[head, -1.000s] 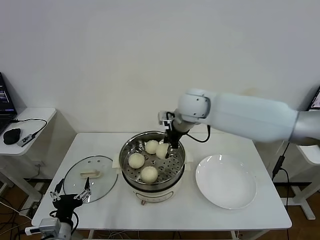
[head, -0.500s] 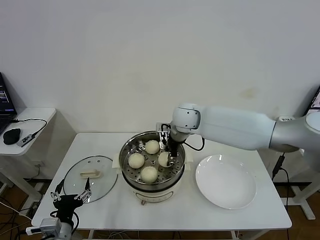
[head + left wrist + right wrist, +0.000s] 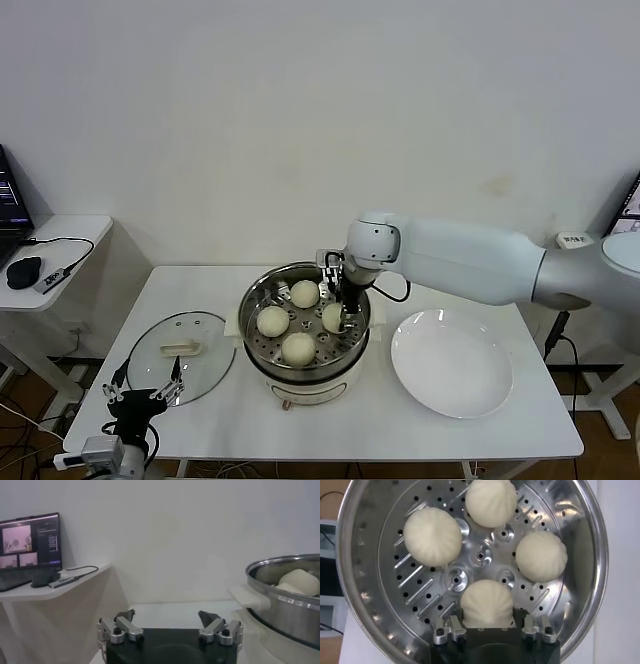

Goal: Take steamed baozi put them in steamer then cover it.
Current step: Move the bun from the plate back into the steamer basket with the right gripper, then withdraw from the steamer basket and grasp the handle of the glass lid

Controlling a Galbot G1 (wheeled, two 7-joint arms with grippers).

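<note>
The steamer (image 3: 250,302) stands mid-table, its perforated tray holding several steamed baozi (image 3: 305,293) (image 3: 272,320) (image 3: 298,347). My right gripper (image 3: 344,314) reaches down into the pot on its right side, open, with one baozi (image 3: 486,602) resting on the tray between its fingers. Three other buns (image 3: 432,536) lie round the tray in the steamer (image 3: 365,605). The cover (image 3: 180,355) lies flat on the table left of the pot. My left gripper (image 3: 140,392) is parked open at the table's front left corner, empty (image 3: 166,615).
A white plate (image 3: 452,362) with nothing on it sits right of the steamer. A side desk with a laptop and mouse (image 3: 22,270) stands at the left. The steamer's rim (image 3: 285,610) shows close beside the left gripper.
My right gripper carried a baozi down to the tray's right side. The left arm stayed still.
</note>
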